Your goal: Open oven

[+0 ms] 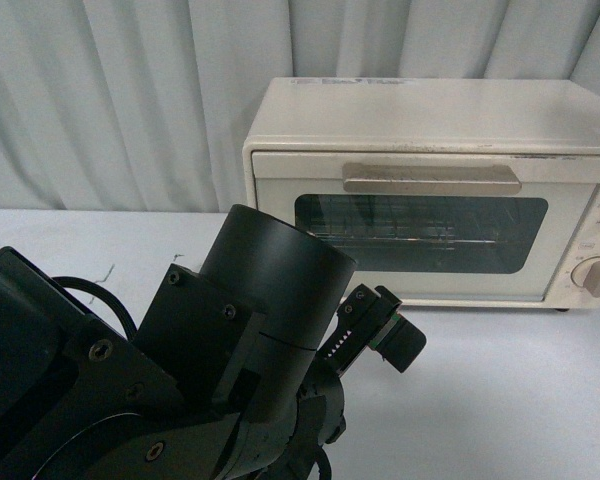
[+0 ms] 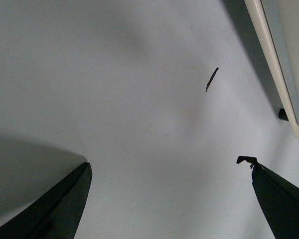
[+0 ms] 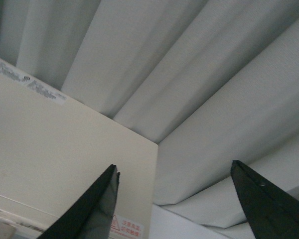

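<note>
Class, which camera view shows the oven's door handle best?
The front view: the whole handle lies across the shut door of the oven. The left wrist view catches only the oven's bottom edge; the right wrist view its top and a bit of its front. Neither shows the whole handle.

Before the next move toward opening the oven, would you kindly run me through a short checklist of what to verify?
1. oven door closed, ready to be opened: ok.
2. handle free of obstructions: ok.
3. left gripper open and empty: ok.
4. right gripper open and empty: ok.
5. A gripper lined up on the handle: not ok. The left one is over the table, and the right one faces the oven's top and the curtain.
</note>
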### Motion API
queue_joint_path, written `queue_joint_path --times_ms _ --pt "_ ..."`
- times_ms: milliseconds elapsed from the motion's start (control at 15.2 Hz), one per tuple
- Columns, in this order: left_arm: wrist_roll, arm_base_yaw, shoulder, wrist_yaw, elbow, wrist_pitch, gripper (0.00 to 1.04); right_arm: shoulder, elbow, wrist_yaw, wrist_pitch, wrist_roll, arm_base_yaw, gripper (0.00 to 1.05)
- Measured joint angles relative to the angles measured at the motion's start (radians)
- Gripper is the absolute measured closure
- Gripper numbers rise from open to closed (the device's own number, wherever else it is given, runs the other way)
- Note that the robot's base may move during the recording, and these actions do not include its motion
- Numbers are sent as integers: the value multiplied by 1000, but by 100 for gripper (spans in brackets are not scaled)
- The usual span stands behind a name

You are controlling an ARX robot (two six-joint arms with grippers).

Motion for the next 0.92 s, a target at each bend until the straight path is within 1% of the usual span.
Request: queue_joint_path --times_ms 66,197,329,395,527,658,724,922 --pt "0 0 0 0 0 0 7 16 14 -13 -15 -83 0 46" --pt "0 0 0 0 0 0 7 30 24 -84 -82 -329 0 77" --pt "0 0 0 0 0 0 7 41 24 -136 -139 -490 -2 99" --pt "0 0 0 0 0 0 7 46 20 -156 -148 -552 -4 102" --pt "0 0 0 0 0 0 7 49 -1 -189 -187 -649 -10 103" --pt "0 0 0 0 0 0 7 71 -46 -230 -267 -729 -10 103" --pt "0 0 0 0 0 0 7 82 -49 -246 -302 -740 -9 103" --pt "0 0 0 0 0 0 7 104 -58 -270 -332 -748 -8 103"
